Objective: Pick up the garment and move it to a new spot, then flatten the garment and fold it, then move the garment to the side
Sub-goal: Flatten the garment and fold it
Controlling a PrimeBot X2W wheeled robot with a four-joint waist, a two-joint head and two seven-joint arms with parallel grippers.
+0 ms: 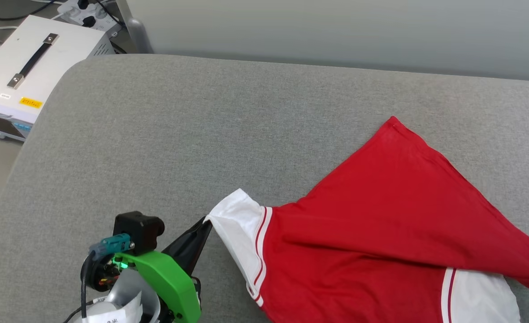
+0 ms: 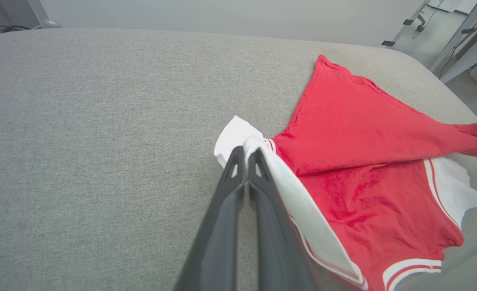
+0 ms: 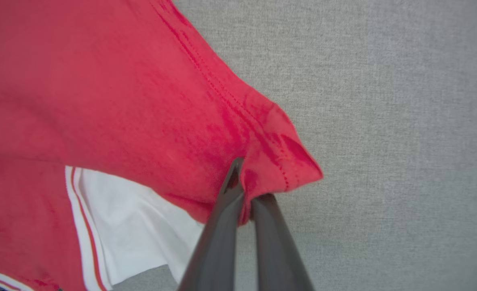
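Note:
The garment (image 1: 381, 215) is a red jersey with white sleeves, lying partly folded over itself on the grey padded surface (image 1: 179, 125); its chest print is hidden. My left gripper (image 1: 206, 223) is shut on the edge of the left white sleeve (image 1: 237, 224), which it holds slightly raised. In the left wrist view the left gripper (image 2: 244, 152) pinches that sleeve (image 2: 238, 135) beside the garment (image 2: 364, 133). In the right wrist view my right gripper (image 3: 244, 190) is shut on a red hem corner of the garment (image 3: 101, 93), pulled across above the other white sleeve (image 3: 133, 226).
A white box with a black handle (image 1: 27, 67) stands on the floor off the surface's far left corner, with a power strip (image 1: 85, 13) behind it. Metal frame legs (image 2: 456, 36) stand beyond the right end. Bare grey padding spreads left of and behind the garment.

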